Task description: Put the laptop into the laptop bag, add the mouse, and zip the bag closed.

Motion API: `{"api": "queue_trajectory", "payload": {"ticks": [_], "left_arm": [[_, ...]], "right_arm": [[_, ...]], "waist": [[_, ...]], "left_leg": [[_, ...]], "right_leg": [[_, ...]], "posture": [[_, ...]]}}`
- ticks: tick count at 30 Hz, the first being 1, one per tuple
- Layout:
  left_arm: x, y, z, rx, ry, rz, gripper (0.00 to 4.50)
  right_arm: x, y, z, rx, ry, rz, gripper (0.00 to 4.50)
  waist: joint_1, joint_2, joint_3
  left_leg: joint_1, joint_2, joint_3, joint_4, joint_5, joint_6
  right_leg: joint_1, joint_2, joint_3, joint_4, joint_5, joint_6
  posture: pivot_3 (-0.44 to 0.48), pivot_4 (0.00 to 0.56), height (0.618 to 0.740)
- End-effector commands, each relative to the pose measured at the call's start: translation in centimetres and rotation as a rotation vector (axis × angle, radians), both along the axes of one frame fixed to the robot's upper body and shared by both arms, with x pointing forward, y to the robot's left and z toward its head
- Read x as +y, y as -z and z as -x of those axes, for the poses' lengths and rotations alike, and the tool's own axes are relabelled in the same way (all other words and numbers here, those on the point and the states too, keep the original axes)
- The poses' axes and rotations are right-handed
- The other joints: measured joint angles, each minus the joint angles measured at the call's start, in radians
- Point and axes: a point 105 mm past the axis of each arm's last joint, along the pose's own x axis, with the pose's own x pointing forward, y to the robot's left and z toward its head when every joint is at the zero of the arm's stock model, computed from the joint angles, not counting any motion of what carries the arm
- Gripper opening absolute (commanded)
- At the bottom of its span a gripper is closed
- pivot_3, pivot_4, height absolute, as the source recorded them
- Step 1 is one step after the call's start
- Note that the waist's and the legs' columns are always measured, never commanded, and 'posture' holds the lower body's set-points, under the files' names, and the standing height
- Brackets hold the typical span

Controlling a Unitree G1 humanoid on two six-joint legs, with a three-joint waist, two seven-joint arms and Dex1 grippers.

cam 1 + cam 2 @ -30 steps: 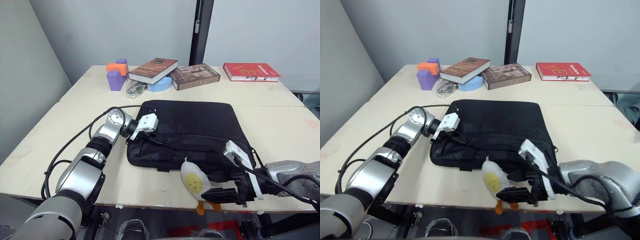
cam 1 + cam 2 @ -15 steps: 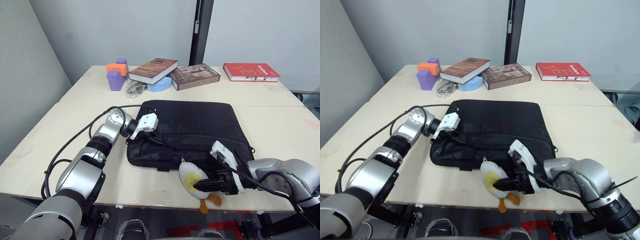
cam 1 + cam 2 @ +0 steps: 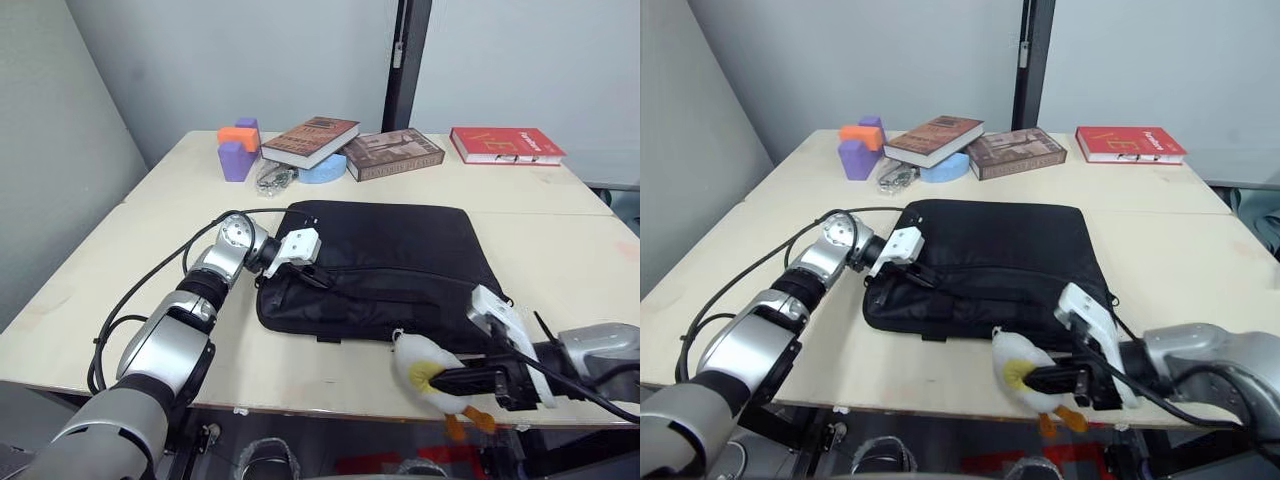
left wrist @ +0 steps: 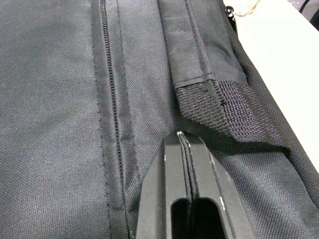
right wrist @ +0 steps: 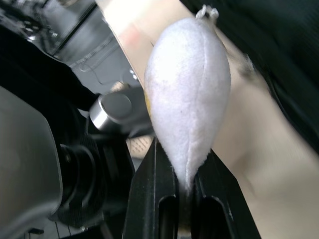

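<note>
Step in hand: zipping. Laptop bag [image 3: 380, 265] flat on table [image 3: 560, 235]. Left gripper [image 4: 185, 149] jaws closed on bag fabric near handle. Right gripper [image 5: 185, 185] jaws clamp plush zip-pull toy [image 3: 425, 372] at bag's near-right corner, over table edge. Next: draw pull along zip track; left anchors bag.

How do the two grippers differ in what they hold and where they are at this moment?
The left gripper is shut on a fold of the laptop bag near its left edge; the right gripper is shut on a white plush toy. The left one is over the tabletop; the right one holds its toy at the table's near edge, just off the bag's corner. Both have their fingers closed.
</note>
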Motion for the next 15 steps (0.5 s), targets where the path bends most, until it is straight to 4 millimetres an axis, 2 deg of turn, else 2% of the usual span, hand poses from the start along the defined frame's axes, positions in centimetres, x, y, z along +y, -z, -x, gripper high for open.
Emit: {"api": "queue_trajectory", "payload": {"ticks": [1, 6, 8, 12, 15], "left_arm": [[1.9, 3.6, 0.8, 0.095, -0.025, -0.165, 0.00], [1.8, 3.9, 0.6, 0.088, -0.031, -0.189, 0.00], [1.9, 4.1, 0.6, 0.092, -0.028, -0.198, 0.00], [2.1, 4.5, 0.9, 0.092, -0.007, -0.227, 0.00], [2.4, 4.8, 1.1, 0.086, 0.009, -0.255, 0.00]], "right_arm": [[-2.5, -1.2, -0.3, -0.105, 0.049, 0.090, 0.03], [-8.1, -0.4, 0.7, -0.102, 0.165, 0.274, 0.03], [-9.3, -0.2, 1.0, -0.099, 0.194, 0.296, 0.03], [-11.2, 0.0, 1.4, -0.101, 0.237, 0.320, 0.03], [-12.2, 0.4, 1.7, -0.094, 0.248, 0.354, 0.03]], "waist": [[0.000, 0.000, -0.001], [0.007, -0.001, -0.005], [0.007, -0.003, -0.006], [0.006, -0.002, -0.008], [0.006, -0.001, -0.008]], "left_leg": [[0.000, 0.000, 0.000, 0.000, 0.000, 0.000], [0.000, 0.000, 0.001, 0.000, 0.000, 0.000], [-0.001, 0.000, 0.001, 0.000, 0.000, 0.000], [0.000, 0.000, 0.001, 0.000, 0.000, 0.000], [0.000, 0.000, 0.001, 0.000, 0.000, 0.001]], "right_leg": [[0.000, 0.000, 0.000, 0.000, 0.000, 0.000], [-0.001, 0.000, 0.000, 0.000, -0.001, 0.001], [-0.001, -0.001, 0.000, 0.000, -0.001, 0.001], [-0.001, -0.001, 0.001, 0.000, -0.007, 0.012], [-0.001, -0.001, 0.000, 0.000, -0.008, 0.012]], "posture": [[0.000, 0.150, 0.730], [0.000, 0.150, 0.730], [0.000, 0.150, 0.730], [0.000, 0.150, 0.730], [0.000, 0.150, 0.730]]}}
